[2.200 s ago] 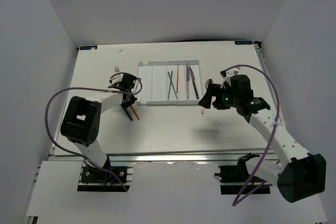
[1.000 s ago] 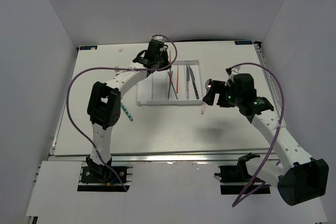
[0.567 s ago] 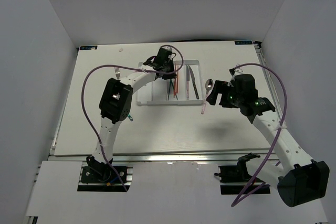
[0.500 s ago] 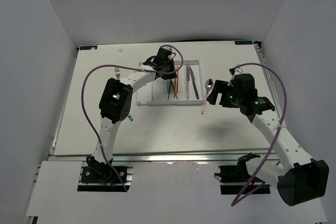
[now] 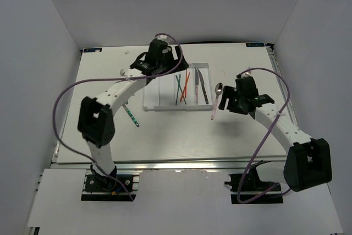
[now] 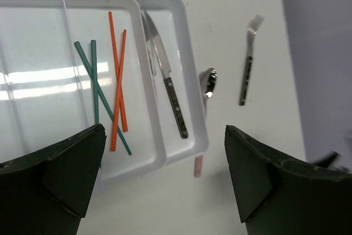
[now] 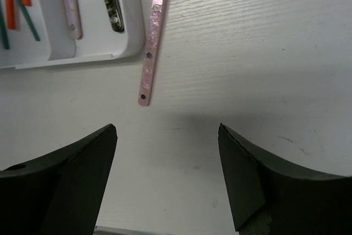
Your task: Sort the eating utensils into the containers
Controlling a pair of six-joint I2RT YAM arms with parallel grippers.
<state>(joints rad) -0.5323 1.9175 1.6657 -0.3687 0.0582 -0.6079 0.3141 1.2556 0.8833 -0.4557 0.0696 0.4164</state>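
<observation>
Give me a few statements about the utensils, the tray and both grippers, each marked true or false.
1. The orange chopsticks share a compartment of the tray with the teal chopsticks. True.
2. The pink-handled spoon lies inside the tray. False: it lies on the table, just beside the tray.
3. The left gripper grips a chopstick. False: it is open and empty.
4. The right gripper is open above the table. True.

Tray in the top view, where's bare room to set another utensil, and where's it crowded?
The tray compartments left of the chopsticks look bare. The table in front of the tray is also free, between the teal-handled utensil and the pink-handled spoon. Crowded: the chopstick compartment and the knife compartment at the right end.
</observation>
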